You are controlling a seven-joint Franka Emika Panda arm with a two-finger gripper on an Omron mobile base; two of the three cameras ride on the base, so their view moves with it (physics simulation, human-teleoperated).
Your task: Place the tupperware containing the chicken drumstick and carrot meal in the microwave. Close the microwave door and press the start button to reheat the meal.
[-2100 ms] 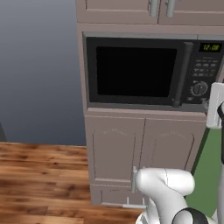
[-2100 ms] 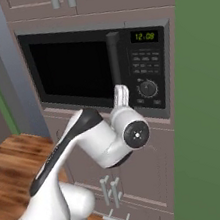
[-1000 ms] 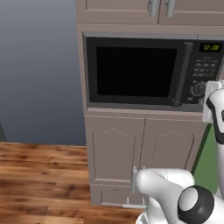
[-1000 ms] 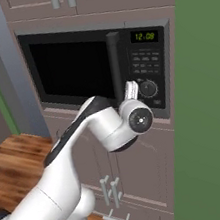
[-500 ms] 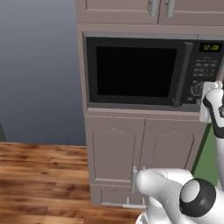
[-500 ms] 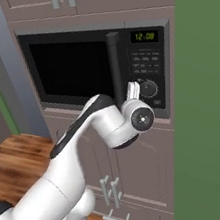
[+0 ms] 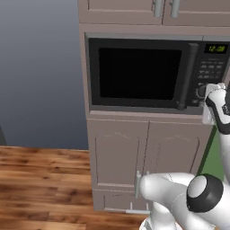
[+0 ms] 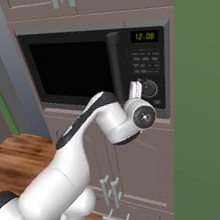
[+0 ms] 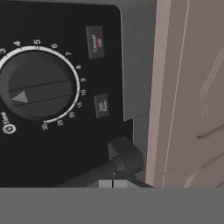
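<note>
The microwave [image 7: 148, 74] sits built into the cabinet column. The microwave door [image 7: 134, 74] is closed, its bar handle [image 7: 187, 76] standing beside the black control panel [image 7: 211, 67]. The black window hides the tupperware, chicken drumstick and carrot. My gripper [image 8: 135, 88] is shut on nothing and points at the panel's lower part, beside the round timer dial [image 8: 149, 88]. In the hand view the dial [image 9: 37, 83] looms large, with two small buttons to its right, one marked in red [image 9: 95, 42] and one grey [image 9: 102, 105]. My gripper [image 9: 113, 183] is close under the grey button.
Two cabinet doors [image 7: 148, 157] with bar handles lie below the microwave, and upper cabinet doors [image 7: 161, 9] above it. A green wall [image 8: 209, 115] stands right of the column. Wooden floor [image 7: 40, 188] spreads to the left, under a grey wall [image 7: 40, 67].
The hand has risen and crept closer to the control panel near the dial. The microwave door stays closed and the jaws stay shut.
</note>
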